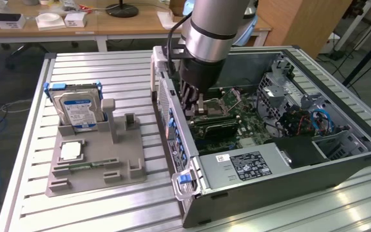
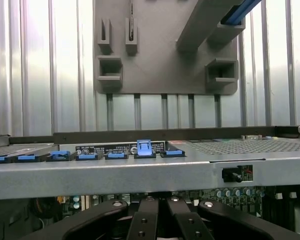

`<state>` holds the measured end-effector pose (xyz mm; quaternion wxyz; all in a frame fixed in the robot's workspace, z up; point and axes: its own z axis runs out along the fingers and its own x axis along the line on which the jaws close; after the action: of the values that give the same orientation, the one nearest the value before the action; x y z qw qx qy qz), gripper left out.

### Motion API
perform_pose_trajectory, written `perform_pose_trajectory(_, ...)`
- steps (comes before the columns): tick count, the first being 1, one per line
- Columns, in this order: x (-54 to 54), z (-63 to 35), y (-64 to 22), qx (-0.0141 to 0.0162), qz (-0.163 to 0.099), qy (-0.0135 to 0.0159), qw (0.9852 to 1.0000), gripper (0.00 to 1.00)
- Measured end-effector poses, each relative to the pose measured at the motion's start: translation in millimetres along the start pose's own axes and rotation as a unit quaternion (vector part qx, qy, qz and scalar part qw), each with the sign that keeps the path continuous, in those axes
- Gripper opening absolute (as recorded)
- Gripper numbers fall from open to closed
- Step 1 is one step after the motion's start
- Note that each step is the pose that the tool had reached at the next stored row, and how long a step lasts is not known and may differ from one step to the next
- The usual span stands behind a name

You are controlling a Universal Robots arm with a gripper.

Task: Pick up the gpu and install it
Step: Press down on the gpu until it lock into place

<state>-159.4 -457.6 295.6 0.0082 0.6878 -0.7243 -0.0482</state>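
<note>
Misalignment is the risk — the clenched gripper (image 1: pixel 197 107), low inside the computer case (image 1: pixel 340 169) beside its rear wall, could jam against the motherboard (image 1: pixel 237 123) below.

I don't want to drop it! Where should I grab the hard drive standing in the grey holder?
Probably the hard drive by its upper half, from above, pinching the labelled face and the back. It stands upright, and the grey holder wraps its lower end, so only the top is free.
</note>
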Motion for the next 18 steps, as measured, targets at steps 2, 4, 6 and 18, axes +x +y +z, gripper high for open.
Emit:
perform_pose_trajectory(2, -0.4, 1.1, -5.2, 0.0010, 0.000, -0.0021, 1.0000, 0.11)
perform_pose_trajectory(4, -0.6, -0.9, -11.6, 0.0001, 0.000, -0.0016, 1.0000, 0.11)
perform_pose_trajectory(6, -1.0, -1.4, -19.5, 0.0002, 0.000, -0.0026, 1.0000, 0.11)
perform_pose_trajectory(18, -2.9, -4.0, -54.5, -0.0013, 0.000, -0.0049, 1.0000, 0.11)
